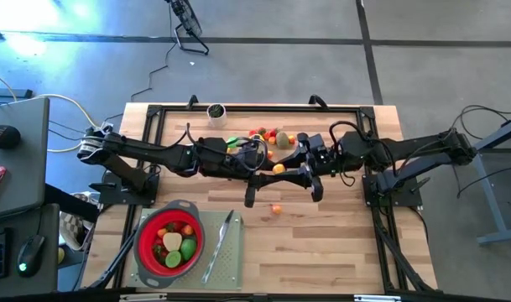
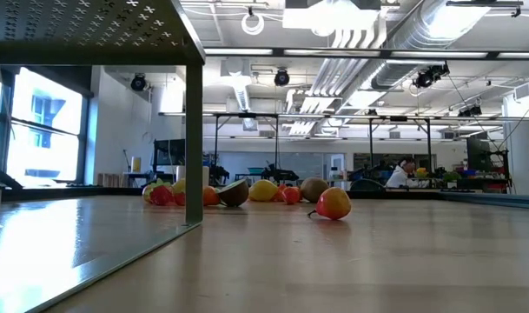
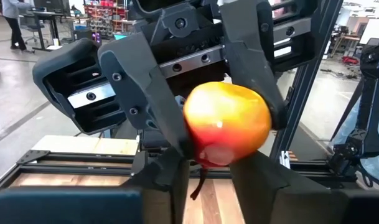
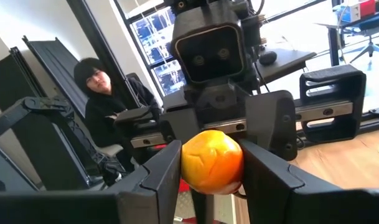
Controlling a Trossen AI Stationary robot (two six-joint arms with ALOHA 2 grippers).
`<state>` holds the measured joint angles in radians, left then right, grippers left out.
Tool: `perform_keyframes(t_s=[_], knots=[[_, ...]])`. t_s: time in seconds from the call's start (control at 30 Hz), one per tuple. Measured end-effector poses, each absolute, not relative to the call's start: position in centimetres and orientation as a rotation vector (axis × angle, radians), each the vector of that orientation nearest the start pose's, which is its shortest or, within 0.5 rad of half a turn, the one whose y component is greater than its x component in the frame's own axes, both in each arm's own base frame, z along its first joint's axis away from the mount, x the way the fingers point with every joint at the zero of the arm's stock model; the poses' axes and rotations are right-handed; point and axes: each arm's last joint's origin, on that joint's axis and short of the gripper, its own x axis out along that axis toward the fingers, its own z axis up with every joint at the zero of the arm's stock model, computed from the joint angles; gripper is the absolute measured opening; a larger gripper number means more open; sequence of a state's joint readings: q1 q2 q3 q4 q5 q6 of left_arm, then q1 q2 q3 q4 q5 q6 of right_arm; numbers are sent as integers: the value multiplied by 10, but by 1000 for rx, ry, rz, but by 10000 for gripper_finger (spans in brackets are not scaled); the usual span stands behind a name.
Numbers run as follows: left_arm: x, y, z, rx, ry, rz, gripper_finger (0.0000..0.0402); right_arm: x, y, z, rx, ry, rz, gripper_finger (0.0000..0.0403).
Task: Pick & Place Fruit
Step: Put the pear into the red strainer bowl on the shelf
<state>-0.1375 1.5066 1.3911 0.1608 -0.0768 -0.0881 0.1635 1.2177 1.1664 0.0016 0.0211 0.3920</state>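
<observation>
A yellow-orange fruit with a red blush hangs high over the table's middle. Both grippers meet at it, level and facing each other. My left gripper comes from the table's left, and my right gripper from the right. Each has its fingers closed on either side of the fruit. A pile of small fruits lies near the table's far edge, and one loose fruit rests on the wood nearer the front. My left gripper has the fruit's lower part between its two fingers, coming level from the table's left. The fruit is lifted clear, its dark stem hanging below. My right gripper pinches the fruit's two sides between its two fingers, level from the table's right. The fruit sits between them, clear of the table.
A red strainer holding several fruits stands on a grey mat at the near left, with a slim knife beside it. A small cup stands at the far edge. A person sits beyond the table.
</observation>
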Motion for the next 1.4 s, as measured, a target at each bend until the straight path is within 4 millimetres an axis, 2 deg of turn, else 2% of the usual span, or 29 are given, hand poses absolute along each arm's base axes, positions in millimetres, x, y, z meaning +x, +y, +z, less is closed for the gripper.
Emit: perform_keyframes(t_s=[0.2, 0.3, 0.6, 0.83, 1.03, 1.23, 1.4], knots=[[347, -46, 403, -91, -40, -77, 30, 270, 44, 394, 385, 73, 139, 148], [347, -46, 403, -91, -38, -77, 13, 270, 45, 394, 384, 74, 155, 148], [345, -46, 407, -93, -59, -78, 9, 269, 45, 401, 366, 5, 173, 162], [345, -47, 408, -93, -66, -109, 9, 260, 41, 410, 368, -49, 171, 239], [343, -47, 409, -92, -63, -110, 8, 233, 36, 430, 362, -138, 183, 301], [326, -48, 421, -92, -56, -152, 8, 207, 32, 445, 358, -205, 194, 314], [298, -55, 433, -121, -8, -183, 8, 201, 31, 444, 349, -174, 185, 311]])
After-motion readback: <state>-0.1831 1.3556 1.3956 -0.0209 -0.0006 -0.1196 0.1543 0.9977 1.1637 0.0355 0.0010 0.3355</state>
